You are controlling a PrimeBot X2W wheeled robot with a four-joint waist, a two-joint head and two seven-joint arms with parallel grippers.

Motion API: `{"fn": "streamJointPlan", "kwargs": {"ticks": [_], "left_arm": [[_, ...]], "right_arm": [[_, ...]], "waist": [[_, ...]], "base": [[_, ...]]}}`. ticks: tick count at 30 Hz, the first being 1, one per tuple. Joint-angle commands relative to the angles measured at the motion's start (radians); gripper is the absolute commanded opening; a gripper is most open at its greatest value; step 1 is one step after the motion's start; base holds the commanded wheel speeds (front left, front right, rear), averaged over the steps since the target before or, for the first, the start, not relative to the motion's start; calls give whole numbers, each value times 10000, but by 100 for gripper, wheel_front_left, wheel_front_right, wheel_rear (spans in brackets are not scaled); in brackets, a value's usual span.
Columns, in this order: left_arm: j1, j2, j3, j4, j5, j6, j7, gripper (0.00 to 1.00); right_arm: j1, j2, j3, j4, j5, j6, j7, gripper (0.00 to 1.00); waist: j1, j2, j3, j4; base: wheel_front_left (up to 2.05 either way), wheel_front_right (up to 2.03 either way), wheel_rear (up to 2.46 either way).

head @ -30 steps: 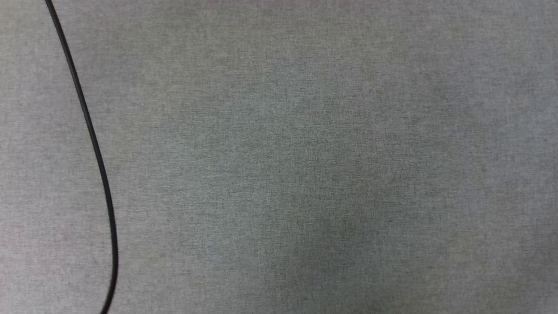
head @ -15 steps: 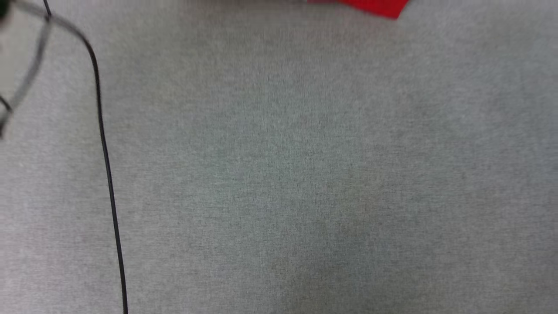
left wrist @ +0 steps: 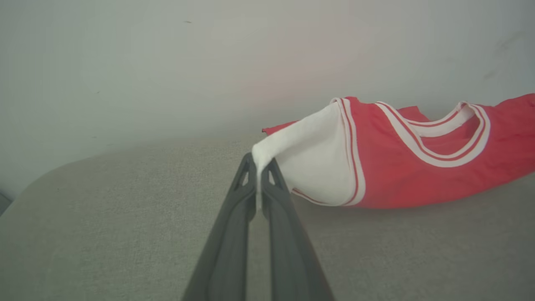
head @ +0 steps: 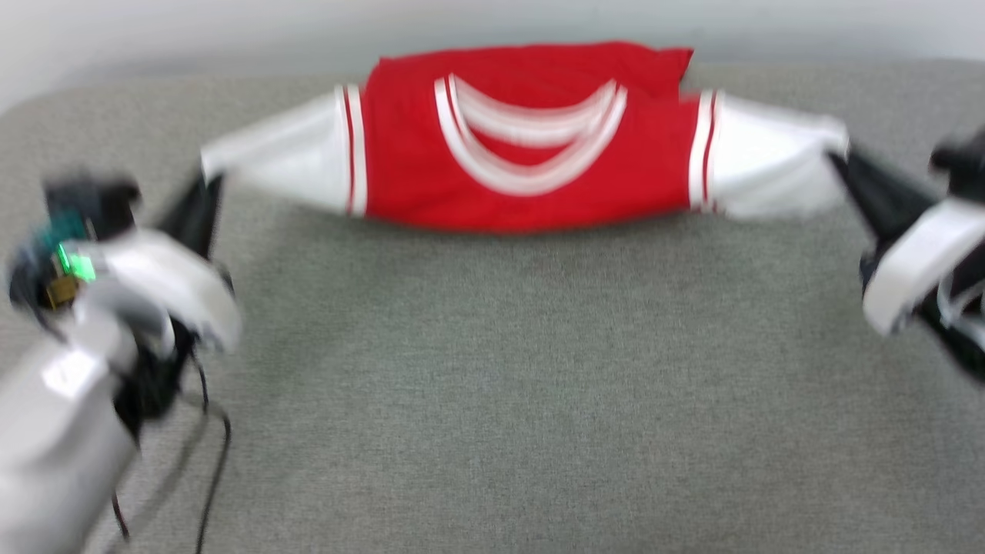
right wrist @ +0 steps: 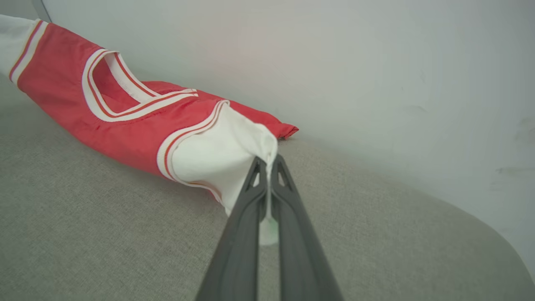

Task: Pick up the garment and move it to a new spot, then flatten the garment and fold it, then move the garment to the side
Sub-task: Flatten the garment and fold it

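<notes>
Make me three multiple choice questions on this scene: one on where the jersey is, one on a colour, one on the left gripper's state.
1. Where is the jersey? A far side of the table, by the wall; B near edge; C floor.
2. Sleeves' colour? A black; B blue; C white.
3. Left gripper? A wide open; B shut on a sleeve; C shut on nothing.
Answers: A, its red body lies by the wall; C, both sleeves are white; B, its fingers pinch white cloth.
</notes>
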State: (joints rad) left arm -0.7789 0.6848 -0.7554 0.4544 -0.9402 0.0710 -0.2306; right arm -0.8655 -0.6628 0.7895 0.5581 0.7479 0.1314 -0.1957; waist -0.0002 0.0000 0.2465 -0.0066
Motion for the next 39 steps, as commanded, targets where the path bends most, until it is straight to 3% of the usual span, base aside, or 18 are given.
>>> {"fn": "streamJointPlan", "kwargs": {"ticks": [1,7,13,30,39], "left_arm": [[660,132,34,-336,-186,244,-39,0],[3114,542,-189,-1454,-768,1043,-22,0],[4861,628,-203,-1801,-1308,1495,-139,0],[7485,118,284,-1557,-1755,1912,-346,0],[7915,-80,770,-1951,-1305,2079,-366,0]], "right_arm": [[561,-92,-98,-136,48,-14,-82,0],[2880,-220,-640,-608,-95,-14,-40,0],[5137,-20,-1640,-716,-446,-16,159,0],[9790,1189,-4410,-565,-1273,-17,315,0],[10711,1547,-5711,-1455,-1787,-17,672,0]], "waist": [[2,0,-409,77],[2,0,-1074,110],[2,0,-1540,76],[2,0,-2187,317],[2,0,-2180,333]], "base": [[0,0,0],[0,0,0],[0,0,0],[0,0,0],[0,0,0]]}}
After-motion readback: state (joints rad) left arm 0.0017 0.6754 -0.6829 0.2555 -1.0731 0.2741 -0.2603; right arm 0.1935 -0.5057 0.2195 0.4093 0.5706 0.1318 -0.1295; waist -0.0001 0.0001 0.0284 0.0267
